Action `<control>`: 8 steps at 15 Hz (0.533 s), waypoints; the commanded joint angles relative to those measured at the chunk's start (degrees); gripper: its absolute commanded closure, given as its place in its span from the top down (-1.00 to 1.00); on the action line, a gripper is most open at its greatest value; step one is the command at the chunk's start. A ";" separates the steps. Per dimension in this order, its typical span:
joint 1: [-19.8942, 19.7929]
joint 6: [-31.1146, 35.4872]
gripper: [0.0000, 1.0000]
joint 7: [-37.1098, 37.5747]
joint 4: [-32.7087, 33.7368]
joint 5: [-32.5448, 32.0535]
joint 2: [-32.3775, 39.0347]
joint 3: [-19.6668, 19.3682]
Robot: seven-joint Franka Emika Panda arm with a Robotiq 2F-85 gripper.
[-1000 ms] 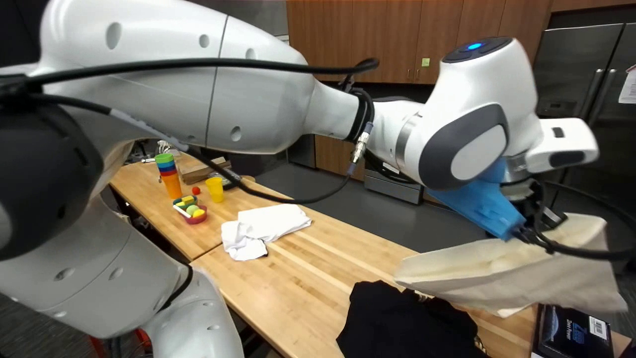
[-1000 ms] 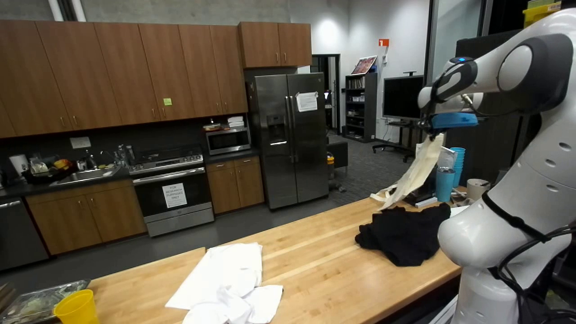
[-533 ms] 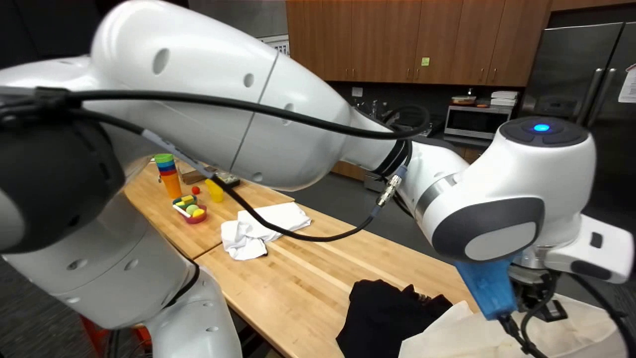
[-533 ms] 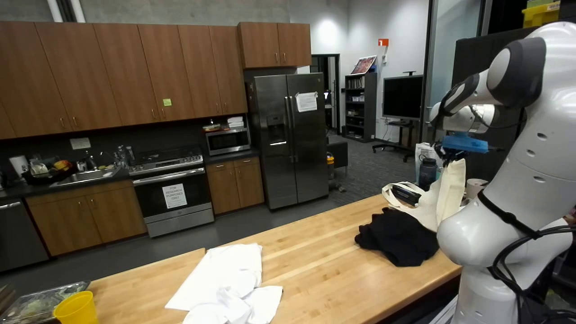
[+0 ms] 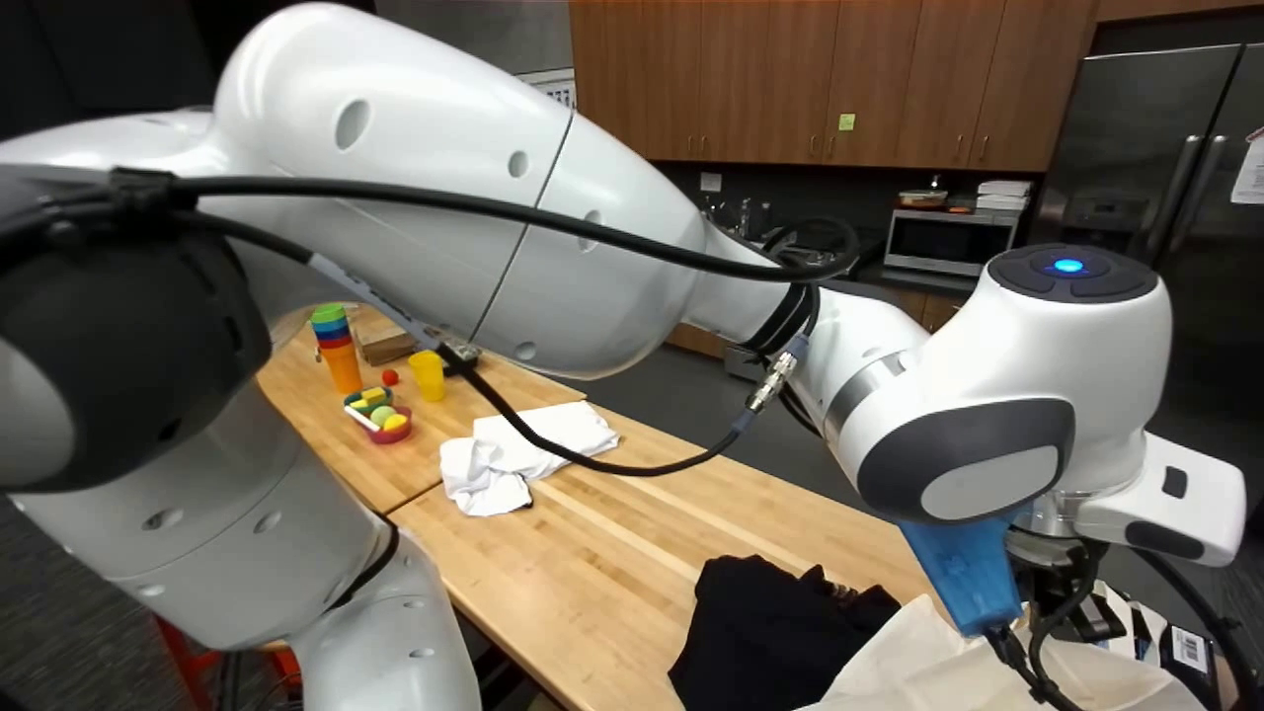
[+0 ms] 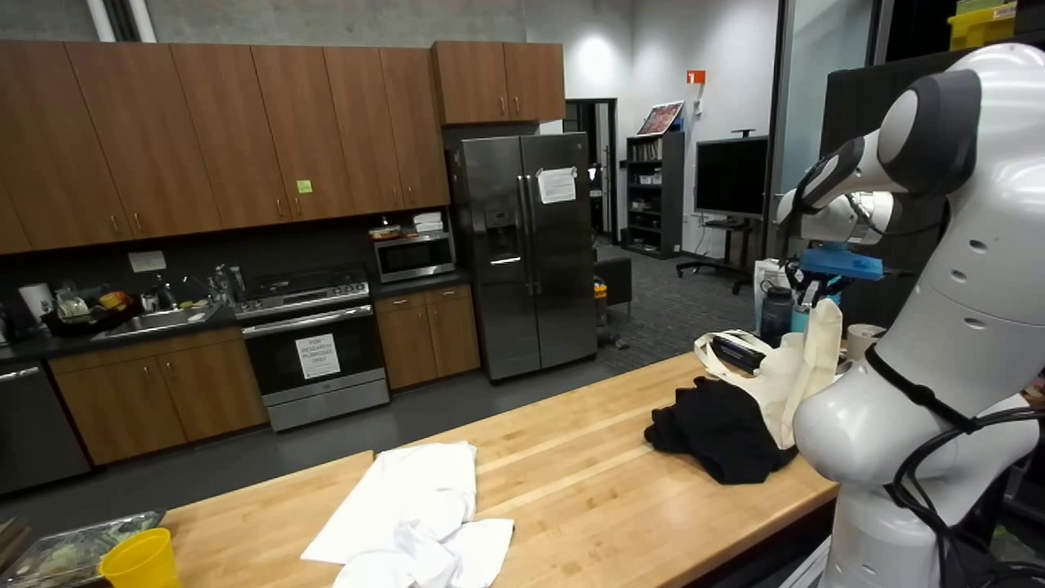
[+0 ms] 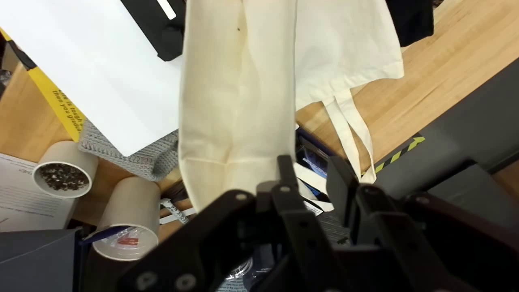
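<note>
A cream cloth bag (image 7: pixel 239 101) hangs and lies in folds beneath my gripper (image 7: pixel 309 161), which stands part-way open in the wrist view. Nothing sits between its fingers; the left finger (image 7: pixel 286 168) overlaps the bag's edge, and whether it touches cannot be told. Two bag straps (image 7: pixel 348 125) trail off to the right. In both exterior views the bag (image 5: pixel 918 652) (image 6: pixel 819 351) rests partly over a black cloth (image 5: pixel 770 632) (image 6: pixel 718 429) at the table's end. The fingertips are seen in an exterior view below the blue wrist part (image 5: pixel 968 578).
A white cloth (image 5: pixel 543 439) (image 6: pixel 416 514) lies farther along the table (image 6: pixel 571 482). Beyond are a yellow cup (image 5: pixel 428 375), bowls with toy food (image 5: pixel 390 427) and stacked cups (image 5: pixel 338 351). Near the gripper stand a dark bottle (image 6: pixel 776 317), a boxed item (image 5: pixel 1190 652) and a white pot (image 7: pixel 134 198).
My gripper has come down with the bag, which now lies partly over the black cloth. Its fingers have parted and the bag has slipped free, sinking slightly.
</note>
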 commanded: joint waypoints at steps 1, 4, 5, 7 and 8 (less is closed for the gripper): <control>1.67 -0.65 0.14 -3.28 -1.91 0.69 -2.21 1.28; 4.28 -0.93 0.51 -5.91 -5.62 -1.79 -6.27 5.40; 5.32 -2.10 0.66 -5.91 -6.99 -2.12 -8.33 7.20; 7.84 -4.62 0.95 -5.90 -9.31 -2.34 -12.02 10.81; 9.40 -6.45 0.99 -6.12 -10.92 -1.84 -14.71 12.55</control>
